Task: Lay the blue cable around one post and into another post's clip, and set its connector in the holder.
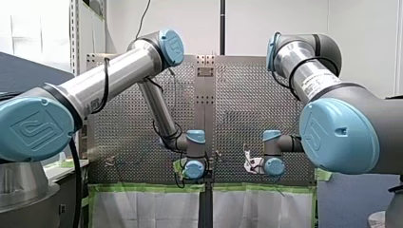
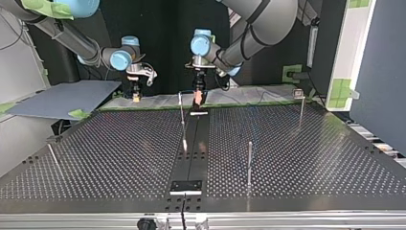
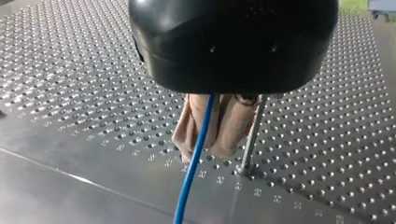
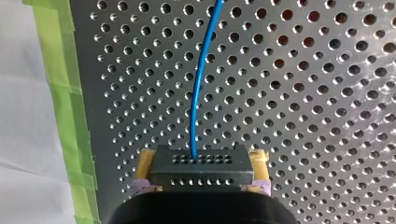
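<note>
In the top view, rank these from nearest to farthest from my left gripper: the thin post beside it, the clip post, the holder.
1. The thin post, right beside my left gripper.
2. The clip post, off at the view's right.
3. The holder, in the middle, closest to the camera.

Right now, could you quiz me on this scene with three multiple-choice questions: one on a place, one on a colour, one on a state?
1. What stands close beside my left gripper?
A. a post
B. a cup
C. a box

2. What colour are my right gripper's pads?
A. red
B. yellow
C. green

3. The connector is:
A. lying loose
B. hung on the post
C. clamped in my right gripper

Answers:
1 A: the left wrist view shows the post right next to that gripper.
2 B: yellow shows on either side of the connector.
3 C: the pads press its two sides, with the cable leading out of it.
</note>
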{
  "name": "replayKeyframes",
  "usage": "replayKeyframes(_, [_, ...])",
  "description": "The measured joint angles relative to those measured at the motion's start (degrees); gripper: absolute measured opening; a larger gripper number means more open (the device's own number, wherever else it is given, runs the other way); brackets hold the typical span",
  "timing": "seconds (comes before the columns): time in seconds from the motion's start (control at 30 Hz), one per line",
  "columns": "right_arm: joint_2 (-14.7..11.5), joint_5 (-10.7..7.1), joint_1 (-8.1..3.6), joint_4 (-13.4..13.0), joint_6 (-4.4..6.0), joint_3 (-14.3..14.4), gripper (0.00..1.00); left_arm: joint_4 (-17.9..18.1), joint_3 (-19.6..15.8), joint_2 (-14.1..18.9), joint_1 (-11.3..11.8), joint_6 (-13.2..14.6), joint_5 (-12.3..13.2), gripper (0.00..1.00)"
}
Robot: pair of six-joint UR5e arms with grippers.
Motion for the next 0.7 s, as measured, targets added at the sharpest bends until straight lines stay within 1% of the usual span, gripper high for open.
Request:
replayKeyframes(0.2, [0.00, -0.06, -0.10, 2.03, -0.45, -1.59, 0.01, -0.73, 1.15, -0.61, 0.77, -0.73, 0.34, 0.14])
replayKeyframes(0.37, [-0.01, -0.10, -0.35, 3.45, -0.67, -2.78, 0.01, -2.99, 3.31, -2.79, 1.14, -1.44, 0.79, 0.14])
replayKeyframes(0.57, [0.00, -0.11, -1.16, 3.85, -1.10, -3.22, 0.01, -3.99, 4.95, -3.40, 1.35, -2.44, 1.33, 0.14])
replayKeyframes(0.7, [0.00, -0.23, -1.69, 3.83, -1.04, -3.30, 0.01, -4.96, 5.78, -3.42, 1.55, -3.18, 1.42, 0.14])
